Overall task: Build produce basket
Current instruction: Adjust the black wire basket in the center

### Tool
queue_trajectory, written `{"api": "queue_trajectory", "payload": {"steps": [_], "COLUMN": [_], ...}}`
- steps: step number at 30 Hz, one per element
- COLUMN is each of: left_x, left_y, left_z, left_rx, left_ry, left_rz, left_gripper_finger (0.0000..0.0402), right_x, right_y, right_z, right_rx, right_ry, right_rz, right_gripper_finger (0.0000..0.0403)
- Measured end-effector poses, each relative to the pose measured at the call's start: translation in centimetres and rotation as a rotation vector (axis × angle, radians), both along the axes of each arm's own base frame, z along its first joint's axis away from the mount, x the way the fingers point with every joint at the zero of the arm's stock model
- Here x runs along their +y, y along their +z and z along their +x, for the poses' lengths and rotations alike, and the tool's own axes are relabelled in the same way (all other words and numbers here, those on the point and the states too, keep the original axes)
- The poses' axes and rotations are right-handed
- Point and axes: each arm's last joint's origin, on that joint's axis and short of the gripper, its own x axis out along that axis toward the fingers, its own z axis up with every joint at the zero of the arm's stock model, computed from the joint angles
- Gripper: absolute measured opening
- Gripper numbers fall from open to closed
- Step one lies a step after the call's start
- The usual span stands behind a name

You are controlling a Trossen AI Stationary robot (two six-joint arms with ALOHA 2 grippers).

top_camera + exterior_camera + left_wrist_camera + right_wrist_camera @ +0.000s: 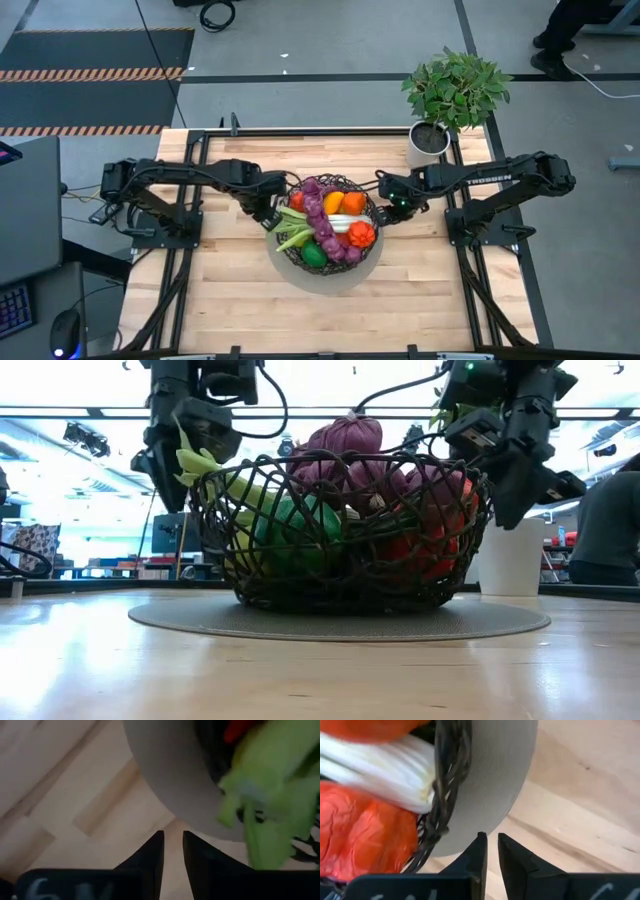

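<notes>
With the full basket (372,200) on its pale round base mid-tabletop (200,290), and left gripper (268,215) and right gripper (397,207) nearly shut, empty, beside its rim: easy to bump and spill the leek (340,222).

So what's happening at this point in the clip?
The wire basket sits on its pale round base mid-table, already piled with toy produce: string of purple bulbs, leek, peppers. Both arms flank it. The left gripper and the right gripper hang beside the rim, fingers nearly together, holding nothing.
</notes>
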Motion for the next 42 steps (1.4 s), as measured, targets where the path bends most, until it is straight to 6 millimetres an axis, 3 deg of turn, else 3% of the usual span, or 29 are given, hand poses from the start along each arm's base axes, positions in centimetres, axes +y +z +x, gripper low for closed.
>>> {"api": "queue_trajectory", "payload": {"steps": [11, 25, 34, 42], "left_x": [-1.3, -1.5, -1.4, -0.6], "left_y": [0.4, 0.4, 4.4, 6.8], "left_z": [1.9, 1.8, 4.0, 3.5], "left_rx": [-0.191, -0.178, -0.413, -0.381], "left_ry": [0.003, 0.056, 0.04, 0.045], "left_rz": [0.009, -0.082, -0.145, -0.127], "left_gripper_finger": [0.0079, 0.0077, 0.0065, 0.0054], "right_x": [-0.1, -0.1, -0.1, 0.1], "right_y": [0.3, 0.6, 2.3, 1.6], "right_z": [0.9, 1.5, 3.4, 2.7], "right_rx": [-0.097, -0.168, -0.401, -0.311], "right_ry": [-0.033, -0.043, -0.08, -0.054], "right_rz": [-0.037, 0.094, 0.182, 0.175], "right_gripper_finger": [0.0012, 0.0005, 0.0006, 0.0013]}}
